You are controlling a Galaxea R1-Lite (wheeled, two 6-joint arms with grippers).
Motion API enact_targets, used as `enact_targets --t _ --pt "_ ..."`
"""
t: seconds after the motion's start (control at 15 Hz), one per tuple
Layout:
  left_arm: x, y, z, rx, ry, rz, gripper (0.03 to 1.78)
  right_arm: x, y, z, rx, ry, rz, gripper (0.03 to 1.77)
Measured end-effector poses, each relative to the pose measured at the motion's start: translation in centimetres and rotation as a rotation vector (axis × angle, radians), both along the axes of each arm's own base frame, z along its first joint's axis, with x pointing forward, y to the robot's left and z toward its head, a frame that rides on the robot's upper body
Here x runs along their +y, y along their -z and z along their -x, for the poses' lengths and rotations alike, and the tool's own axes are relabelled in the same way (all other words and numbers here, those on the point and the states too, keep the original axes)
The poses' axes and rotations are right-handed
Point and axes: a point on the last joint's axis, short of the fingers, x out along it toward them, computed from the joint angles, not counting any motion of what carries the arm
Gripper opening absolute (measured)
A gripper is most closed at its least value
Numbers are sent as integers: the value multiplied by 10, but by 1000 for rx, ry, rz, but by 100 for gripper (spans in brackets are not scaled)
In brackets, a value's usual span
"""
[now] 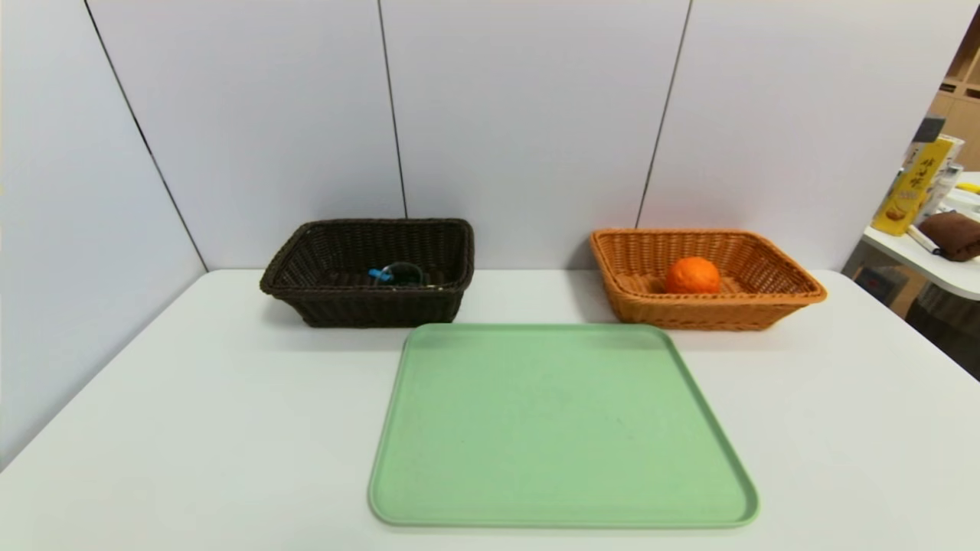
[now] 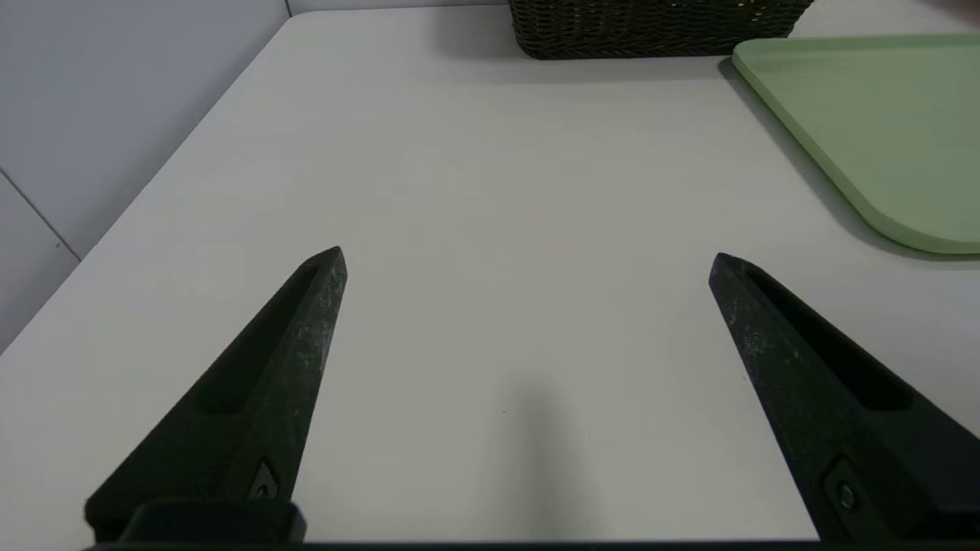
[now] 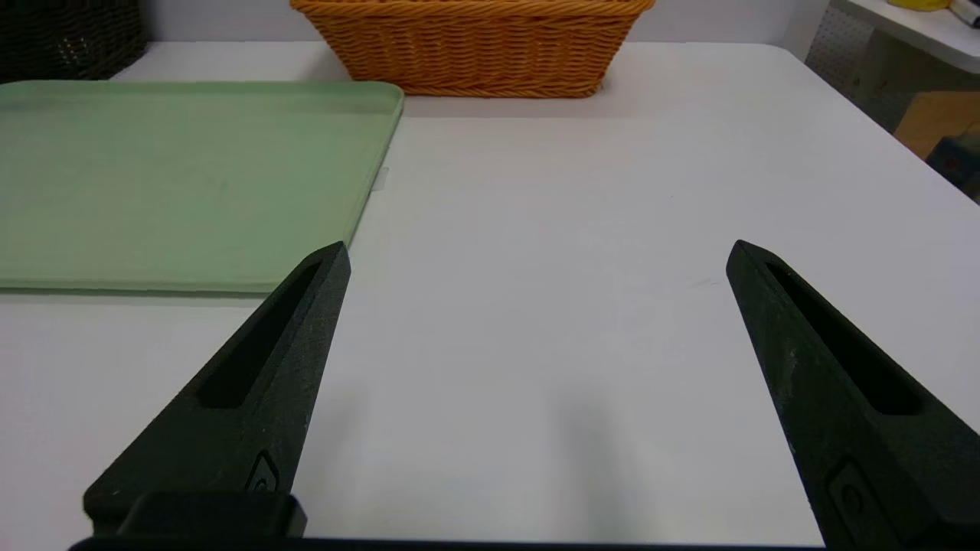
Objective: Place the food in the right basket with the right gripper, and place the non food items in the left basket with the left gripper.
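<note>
A round orange fruit (image 1: 692, 275) lies inside the orange-tan wicker basket (image 1: 781, 297) at the back right. The dark brown basket (image 1: 306, 268) at the back left holds a clear glass cup (image 1: 403, 274) and a blue spoon handle (image 1: 379, 275) beside it. Neither arm shows in the head view. My left gripper (image 2: 528, 260) hangs open over bare table, short of the dark basket (image 2: 651, 30). My right gripper (image 3: 538, 252) is open over bare table too, with the tan basket (image 3: 475, 53) ahead of it. Nothing sits between either pair of fingers.
A flat green tray (image 1: 563, 425) lies at the table's middle with nothing on it, its edges showing as the tray (image 2: 880, 122) and the tray (image 3: 184, 176) in the wrist views. White wall panels stand behind and to the left. A side table (image 1: 930, 264) with clutter stands at the far right.
</note>
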Motion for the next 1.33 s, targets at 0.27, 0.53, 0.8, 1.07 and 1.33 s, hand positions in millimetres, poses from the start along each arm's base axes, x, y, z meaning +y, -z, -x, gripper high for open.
enact_targets --t 0.27,0.53,0.8,1.07,1.33 --pt "0 0 0 0 0 1 169 0 0 0 -1 2 -4 170" --pt "0 0 0 1 0 1 169 0 0 0 -2 3 -5 170" --pt "0 0 0 1 0 1 169 0 0 0 -2 3 -5 170" --pt "0 0 0 1 0 1 169 0 0 0 -1 3 -5 170" --pt "0 0 0 1 0 1 169 0 0 0 -1 2 -5 170"
